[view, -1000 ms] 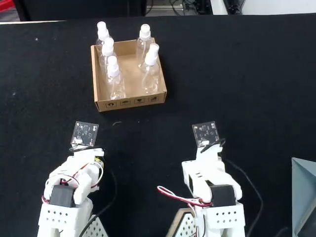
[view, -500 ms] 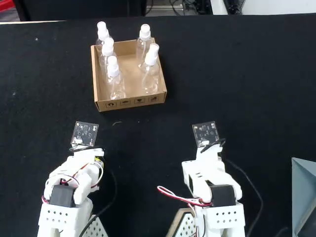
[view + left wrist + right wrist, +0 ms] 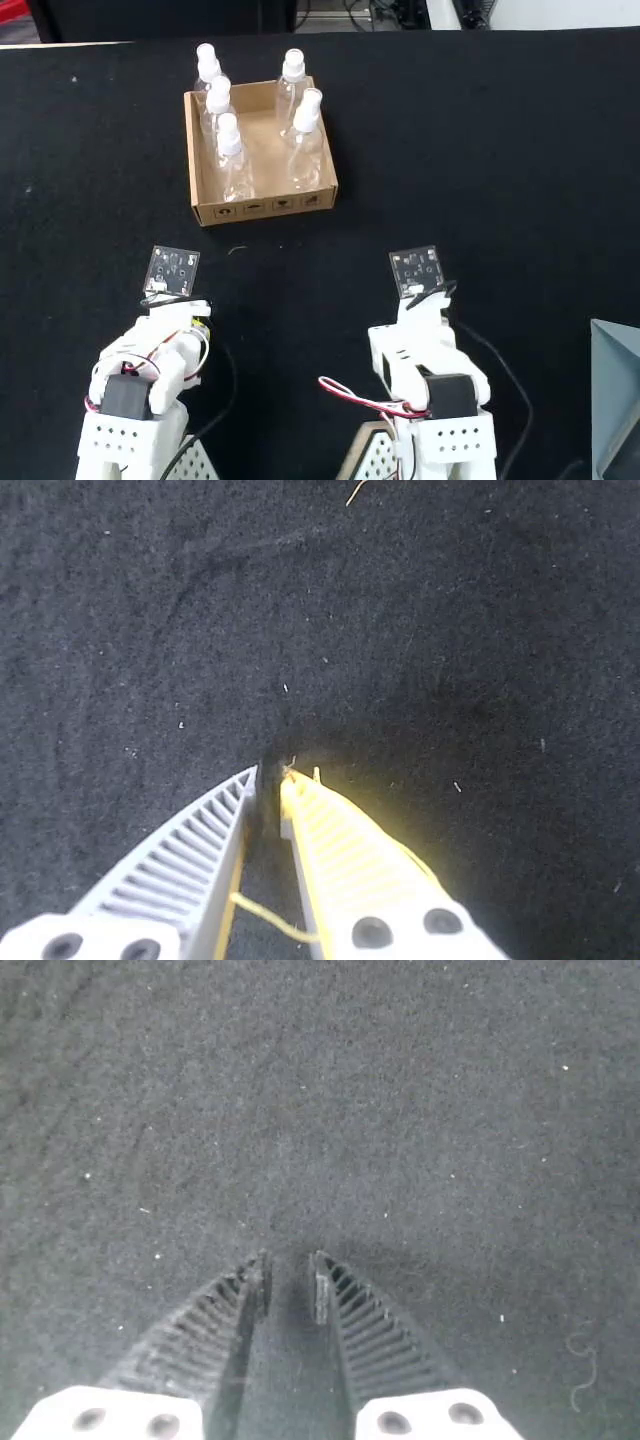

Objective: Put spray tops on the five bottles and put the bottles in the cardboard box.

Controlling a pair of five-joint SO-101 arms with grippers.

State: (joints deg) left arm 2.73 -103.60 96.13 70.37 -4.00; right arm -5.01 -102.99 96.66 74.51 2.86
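Observation:
The cardboard box (image 3: 262, 208) stands at the far middle-left of the black table. Five clear bottles stand upright in it, each with a white spray top: three along its left side (image 3: 209, 72) (image 3: 217, 104) (image 3: 234, 160) and two on its right side (image 3: 291, 84) (image 3: 305, 140). Both arms are folded back at the near edge, well short of the box: the left arm (image 3: 150, 360) and the right arm (image 3: 425, 350). My left gripper (image 3: 270, 777) is shut and holds nothing, low over bare cloth. My right gripper (image 3: 290, 1260) is shut too, with a thin slit between its tips and nothing in it.
A grey object (image 3: 615, 400) sits at the table's near right corner. Red and black cables (image 3: 355, 398) trail beside the right arm's base. Black cloth (image 3: 480, 160) stretches between the arms and the box and out to the right.

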